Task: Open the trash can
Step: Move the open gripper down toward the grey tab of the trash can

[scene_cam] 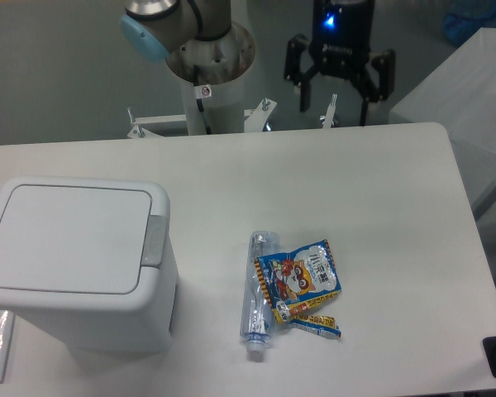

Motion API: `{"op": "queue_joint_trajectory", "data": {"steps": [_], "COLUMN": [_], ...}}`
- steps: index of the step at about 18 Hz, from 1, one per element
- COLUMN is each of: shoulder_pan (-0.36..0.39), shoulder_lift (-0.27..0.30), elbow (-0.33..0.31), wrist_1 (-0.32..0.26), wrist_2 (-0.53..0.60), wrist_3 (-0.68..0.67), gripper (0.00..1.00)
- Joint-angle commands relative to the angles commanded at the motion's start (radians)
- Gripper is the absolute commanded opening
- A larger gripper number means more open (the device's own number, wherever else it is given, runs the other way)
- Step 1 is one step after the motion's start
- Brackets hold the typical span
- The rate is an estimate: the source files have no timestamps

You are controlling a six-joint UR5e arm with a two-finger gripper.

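Spanning nearly the whole view: white table (380, 182), rounded far-right corner, seen from above. Standing on its left near part: white bin (74, 265), boxy with rounded corners, flat lid (66, 238) shut and level, grey tab (155, 240) on the right edge of the lid. Well apart from anything touching it; nothing resting on the lid.

Rising behind the far table edge: arm base (208, 66), a pale column with a light-blue joint cap at upper left. Hanging to the right of that column, beyond the far edge and well away from the bin: gripper (335, 103), dark body pointing down at a tilt, a blue light glowing at its top. 2 fingers (303, 91) spread wide apart, grasping nothing, tips above the far rim of the table and not touching it.

Lying right of the bin, near the table's middle-front: clear bottle (257, 298), crushed, on its side, cap end toward the near edge. Overlapping its right side: blue snack bag (302, 277) with a cartoon face. Just below that, touching it: small yellow wrapper (310, 321). Showing at the bottom-right corner: 1 dark object, cut off, too little visible to identify.
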Motion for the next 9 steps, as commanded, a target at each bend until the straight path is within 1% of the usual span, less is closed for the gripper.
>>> {"op": "queue_joint_trajectory", "data": {"steps": [4, 7, 9], "shoulder_pan": [-0.095, -0.158, -0.19], "shoulder_lift": [-0.052, -0.095, -0.115], "elbow": [-0.002, 0.0, 0.0], "wrist_1": [0.147, 0.219, 0.243], "wrist_2": [0.0, 0.0, 0.0], "wrist_3": [-0.305, -0.465, -0.531], "gripper": [1.0, 1.0, 1.0]}}
